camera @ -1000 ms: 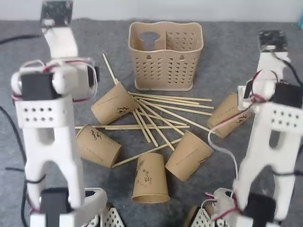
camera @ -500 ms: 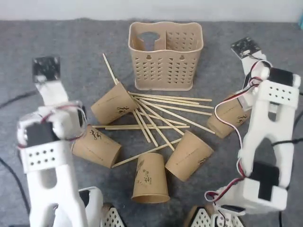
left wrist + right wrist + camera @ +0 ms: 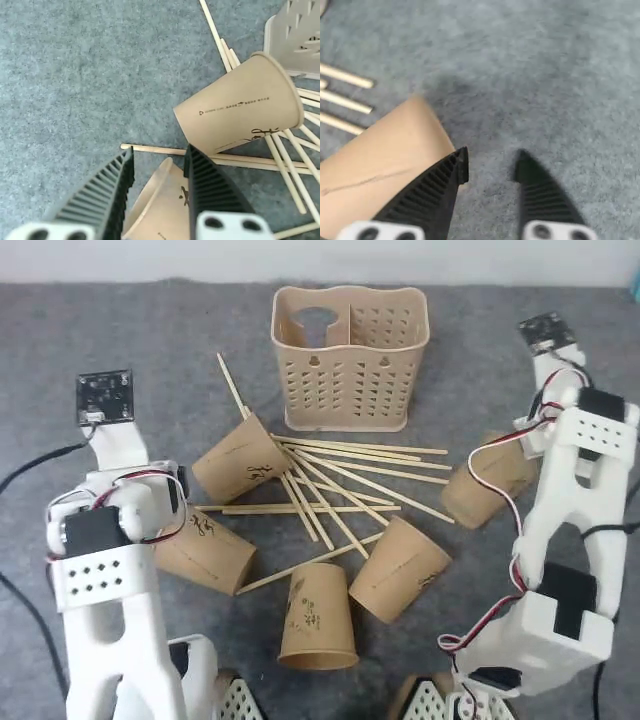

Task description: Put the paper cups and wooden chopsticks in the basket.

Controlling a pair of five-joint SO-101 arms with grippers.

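Lowered left hand [image 3: 159,152] spread over paper cup [image 3: 162,205], lowered right hand [image 3: 492,154] spread beside cup [image 3: 375,165]

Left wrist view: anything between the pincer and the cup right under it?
Nothing visible. The left pincer is open right over the lying paper cup, at its rim end. One chopstick lies on the mat just past that cup and a second cup farther on; neither blocks the path.

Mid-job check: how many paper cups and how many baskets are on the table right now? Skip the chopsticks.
Paper cups: 5
Basket: 1
Total: 6
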